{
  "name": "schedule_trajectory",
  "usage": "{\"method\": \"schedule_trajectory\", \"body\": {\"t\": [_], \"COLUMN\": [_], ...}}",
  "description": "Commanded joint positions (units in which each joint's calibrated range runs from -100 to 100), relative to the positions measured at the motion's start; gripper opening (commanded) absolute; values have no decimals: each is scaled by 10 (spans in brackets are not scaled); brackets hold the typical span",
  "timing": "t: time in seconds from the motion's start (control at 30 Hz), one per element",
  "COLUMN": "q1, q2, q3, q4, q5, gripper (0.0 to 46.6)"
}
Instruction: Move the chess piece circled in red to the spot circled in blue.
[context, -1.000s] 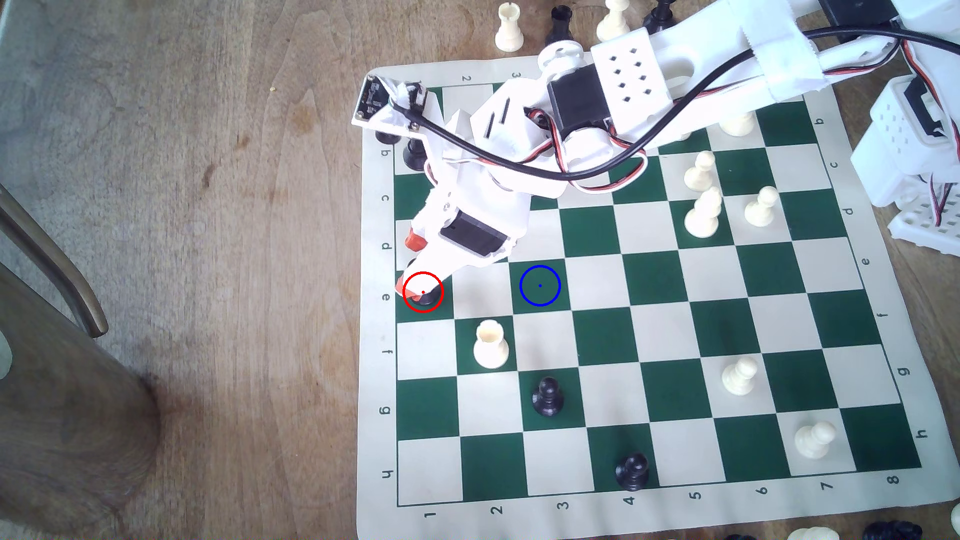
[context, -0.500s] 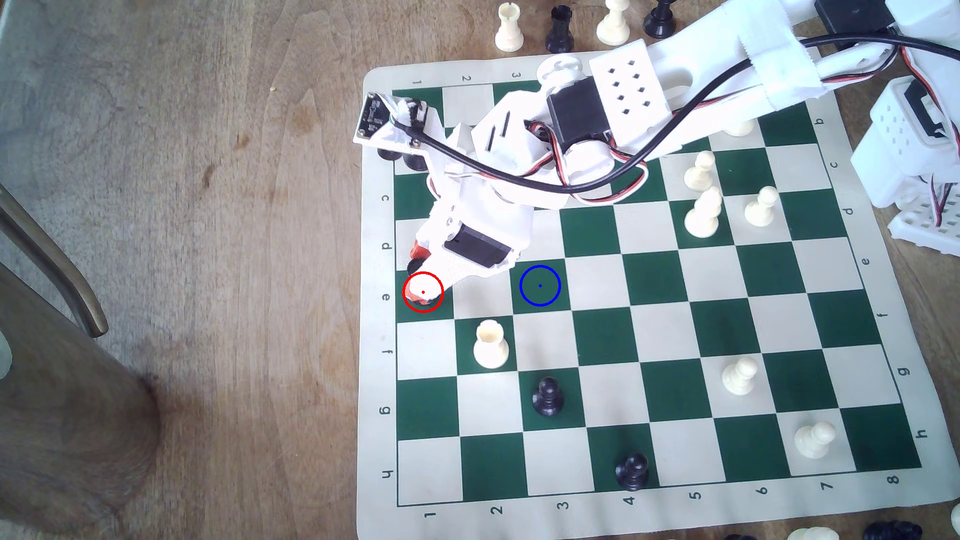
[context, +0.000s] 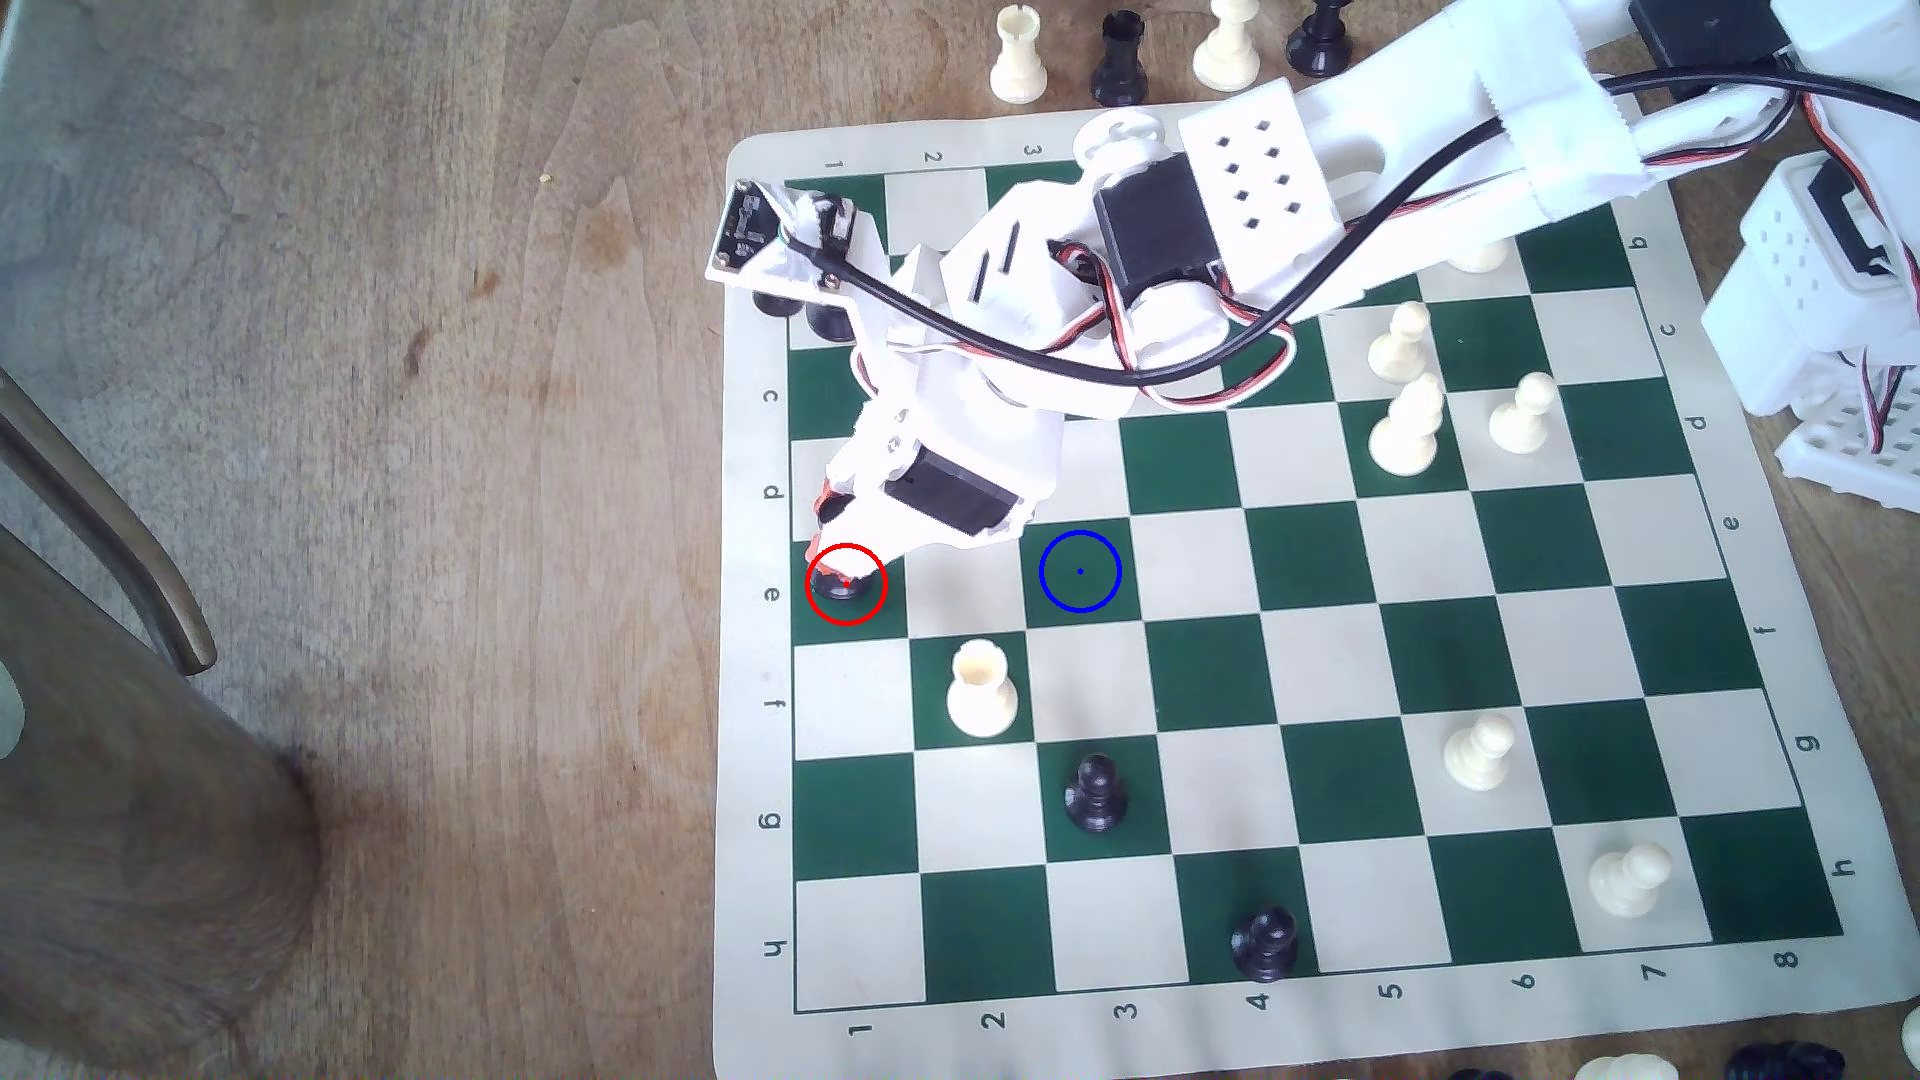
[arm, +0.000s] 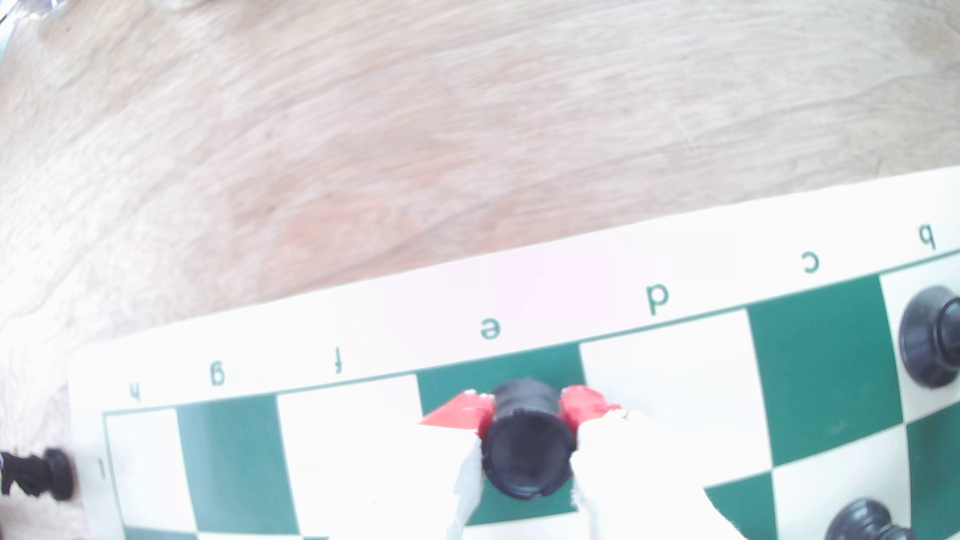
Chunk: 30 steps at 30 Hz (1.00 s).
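The black rook (context: 837, 592) stands on the red-ringed green square e1, at the board's edge on the exterior view's left. My gripper (context: 844, 577) reaches down over it and hides most of it there. In the wrist view the rook (arm: 527, 457) sits upright between the red pads (arm: 457, 415), which press against its neck from both sides; my gripper (arm: 524, 413) is shut on it. The blue-ringed green square (context: 1081, 571) lies bare two squares toward the exterior view's right, in the same row.
A cream rook (context: 982, 687) stands one row nearer, diagonally beside the blue-ringed square. Black pawns (context: 1094, 794) (context: 1263, 943) stand further down the board, and cream pieces (context: 1408, 426) stand to the right. Two black pawns (arm: 930, 337) sit near b1. Spare pieces (context: 1018, 57) line the table beyond the chessboard (context: 753, 706).
The gripper's fingers have closed in on the black rook. The wrist shifted slightly over square e1, and the rook's base now shows inside the red ring.
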Motion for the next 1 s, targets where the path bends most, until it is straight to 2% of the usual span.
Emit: {"method": "schedule_trajectory", "body": {"t": [0.0, 0.13, 0.23, 0.43, 0.6, 0.97], "q1": [-4, -15, -25, -28, -25, -18], "q2": [-48, -123, -192, -267, -348, -363], "q3": [-38, -84, -72, 60, 223, 362], "q4": [-4, 53, 97, 77, 52, 7], "q5": [-3, -5, -10, -11, -6, 2], "gripper": [2, 1, 1, 1, 1, 1]}}
